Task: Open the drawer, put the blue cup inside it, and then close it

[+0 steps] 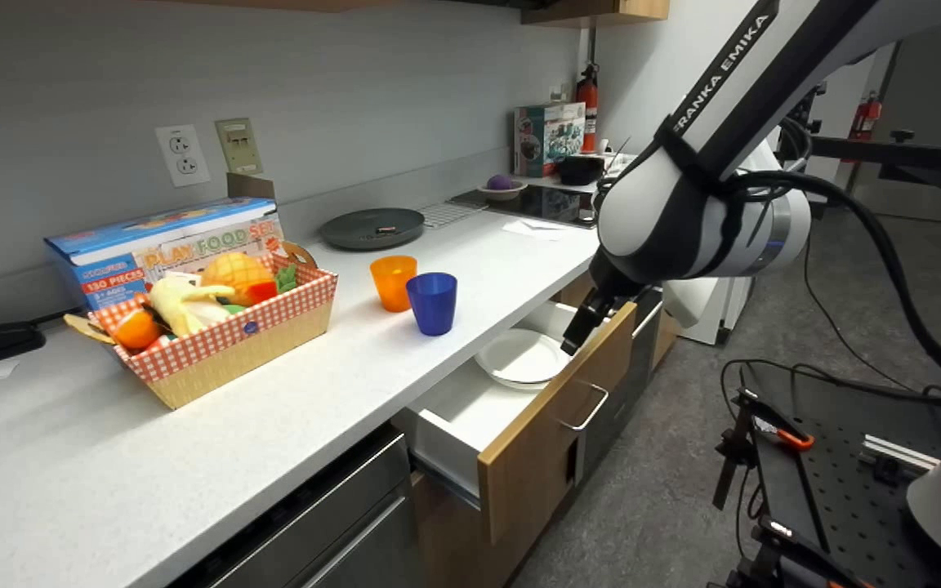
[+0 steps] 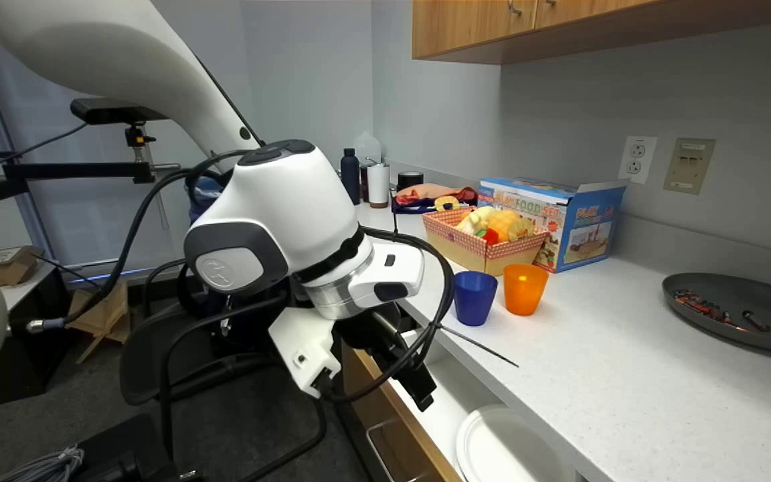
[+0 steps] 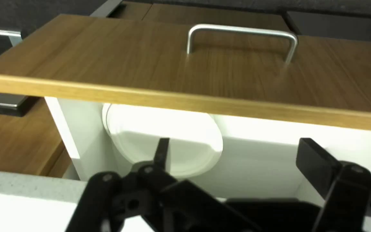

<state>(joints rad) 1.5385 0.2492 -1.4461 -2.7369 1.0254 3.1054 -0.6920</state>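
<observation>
Wrist view: the gripper [image 3: 234, 149] gapes wide, empty, above the open drawer [image 3: 134, 61], whose front partly hides at least one plate [image 3: 192, 141]. In an exterior view, one box [image 1: 168, 245] reads "PLAY FOOD SET", the arm [image 1: 724, 122] "FRANKA EMIKA"; the blue cup [image 1: 432, 306] stands near the counter's [image 1: 193, 457] front edge, beside one orange cup [image 1: 393, 284].

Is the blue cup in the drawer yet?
Out: in both exterior views, the blue cup stands upright on the counter beside the orange cup.

1 blue cup [image 1: 431, 304], 1 orange cup [image 1: 394, 283]; 1 open drawer [image 1: 532, 445] w/ 1 handle [image 3: 242, 30]; white plate(s) [image 3: 182, 127], no. unclear; 1 basket [image 1: 250, 347]; 1 play-food box [image 2: 589, 231]; 1 dk. round dish [image 1: 356, 232]; 1 gripper [image 3: 233, 143] w/ 2 fingers [image 3: 316, 167].
</observation>
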